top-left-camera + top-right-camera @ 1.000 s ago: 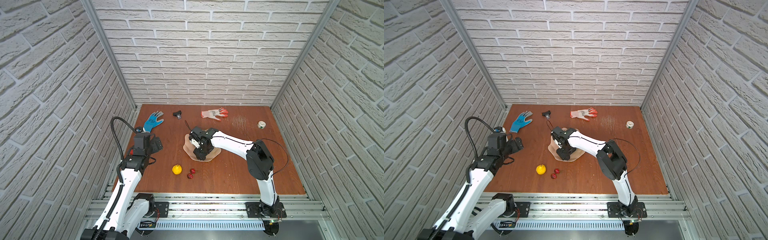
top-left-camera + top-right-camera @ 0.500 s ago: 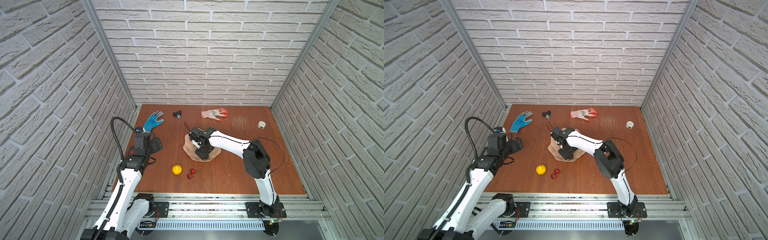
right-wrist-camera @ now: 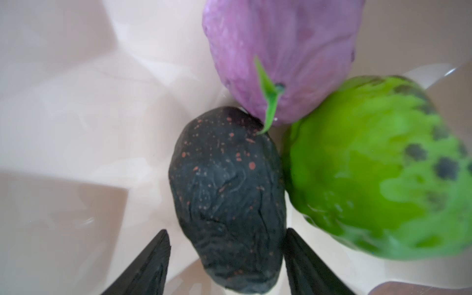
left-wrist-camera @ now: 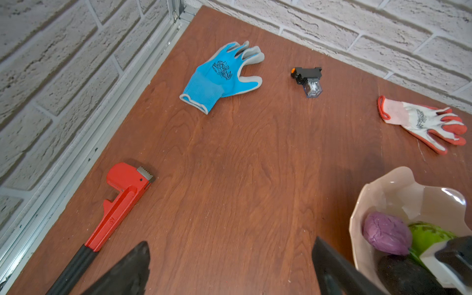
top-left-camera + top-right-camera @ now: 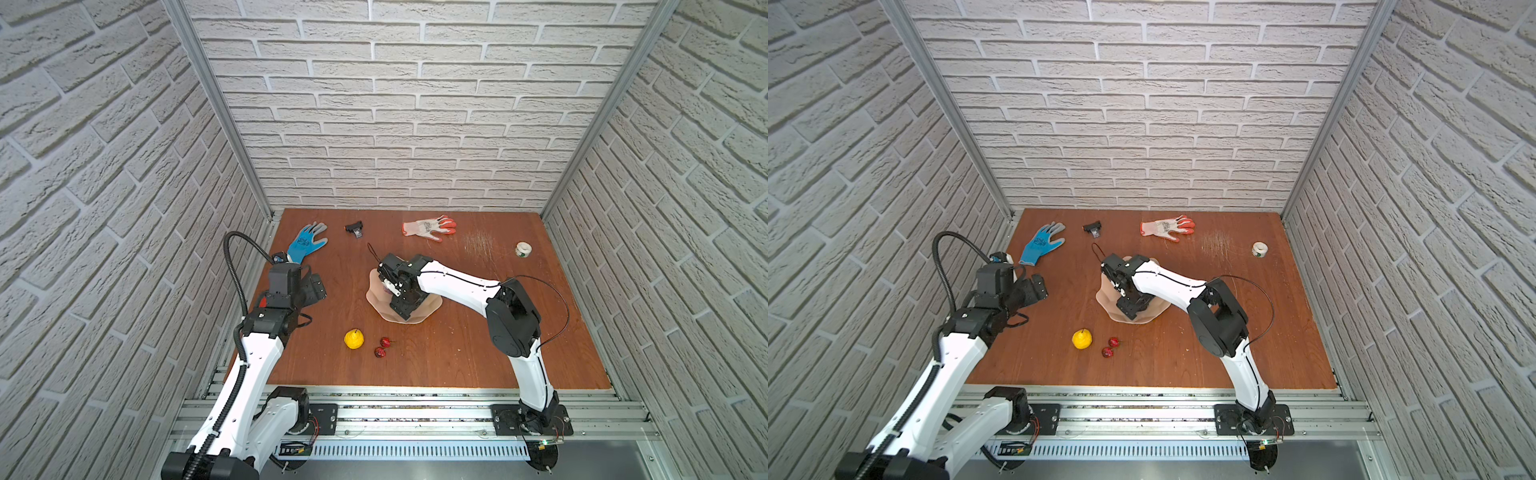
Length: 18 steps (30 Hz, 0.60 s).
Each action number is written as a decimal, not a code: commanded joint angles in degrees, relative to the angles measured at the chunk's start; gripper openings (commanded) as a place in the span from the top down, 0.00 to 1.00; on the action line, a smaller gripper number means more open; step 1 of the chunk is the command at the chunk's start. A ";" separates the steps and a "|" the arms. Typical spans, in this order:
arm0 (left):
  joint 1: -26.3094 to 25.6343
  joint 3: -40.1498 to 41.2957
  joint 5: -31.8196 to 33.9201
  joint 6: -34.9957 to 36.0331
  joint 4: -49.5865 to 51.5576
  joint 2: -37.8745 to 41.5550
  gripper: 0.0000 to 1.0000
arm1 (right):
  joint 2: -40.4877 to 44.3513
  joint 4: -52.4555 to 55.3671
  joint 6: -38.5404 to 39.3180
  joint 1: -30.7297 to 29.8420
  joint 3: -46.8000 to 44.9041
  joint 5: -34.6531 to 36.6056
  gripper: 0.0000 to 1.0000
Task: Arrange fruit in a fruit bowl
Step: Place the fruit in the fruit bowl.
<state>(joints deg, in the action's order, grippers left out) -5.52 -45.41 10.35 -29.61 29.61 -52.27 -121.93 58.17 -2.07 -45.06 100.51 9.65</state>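
**Avocado**: lies on the floor of the fruit bowl, near the middle of the bench. Its long axis runs lengthwise between the jaws of the right gripper, and its broader end touches the purple fruit. Skin is blackish, wrinkled and rust-speckled.

**Right gripper:** jaws parted astride the avocado, with a clear gap on one side, so nothing is clamped.

**Left gripper**: jaws spread wide above bare bench, holding nothing.

**Green fruit**: bumpy, dark-spotted and blurred, pressed against the avocado.

**Hidden:** in both top views the right wrist covers the bowl's contents.

**Bowl:** pale peach, faceted, wavy-rimmed.

**Outside the bowl, nearer the arm bases:** yellow fruit and two red cherries.
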 commanded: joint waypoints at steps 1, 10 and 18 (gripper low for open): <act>0.34 -2.39 -1.66 0.60 2.03 -1.33 0.02 | 3.59 1.23 0.46 0.06 1.77 0.19 0.29; 0.27 -9.18 -10.69 1.04 11.14 -8.60 0.04 | 9.07 0.89 -0.72 -0.02 1.22 -0.91 0.29; -2.07 -11.01 -15.03 2.71 15.78 -13.57 0.07 | 13.35 -6.42 -3.89 0.05 -2.32 -5.79 0.29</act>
<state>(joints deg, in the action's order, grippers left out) -6.70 -55.09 -2.15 -28.05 42.04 -65.52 -110.08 55.44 -4.14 -45.06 100.14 6.31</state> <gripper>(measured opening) 0.930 0.711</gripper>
